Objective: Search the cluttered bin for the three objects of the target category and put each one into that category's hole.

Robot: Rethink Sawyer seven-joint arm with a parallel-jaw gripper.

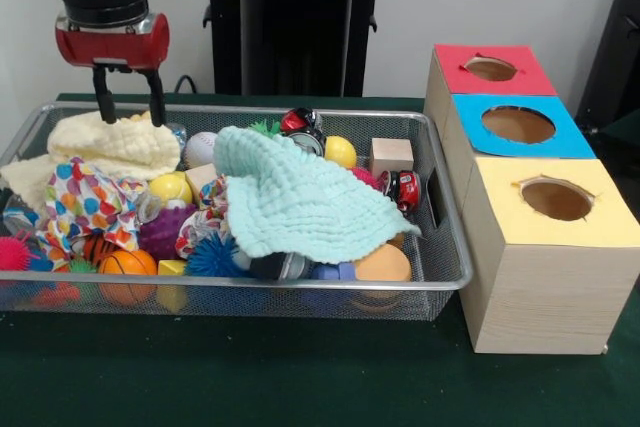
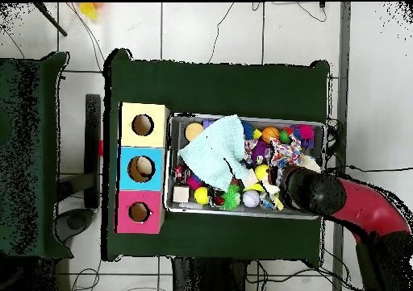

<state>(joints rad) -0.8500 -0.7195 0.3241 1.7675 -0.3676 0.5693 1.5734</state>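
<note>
Wire mesh is forming the bin (image 1: 440, 197), which is sitting on the green-covered bench (image 1: 300, 377) and brimming with clutter. A mint-green cloth (image 1: 290, 197) is lying draped across the middle of the pile, and a cream cloth (image 1: 110, 145) is spreading over the far left corner in the front view, with a polka-dot cloth (image 1: 85, 202) bunched just in front of it. Around them are showing a small basketball (image 1: 127, 265), a purple spiky ball (image 1: 165, 232), a blue spiky ball (image 1: 213, 257), a yellow ball (image 1: 340, 151), a wooden cube (image 1: 391, 156) and a red toy car (image 1: 405, 190) near the bin's right wall.

Robot's end effector (image 1: 129, 107) is hanging over that far left corner, its two dark fingers (image 1: 103, 97) spread apart and pinching nothing, the tips just above the cream cloth (whether they are touching it I cannot tell).

Beside the bin's right end is standing a wooden box row with three holes: a red-topped hole (image 1: 490, 68) farthest back, a blue-topped hole (image 1: 518, 124) in the middle and a yellow-topped hole (image 1: 556, 199) nearest.
</note>
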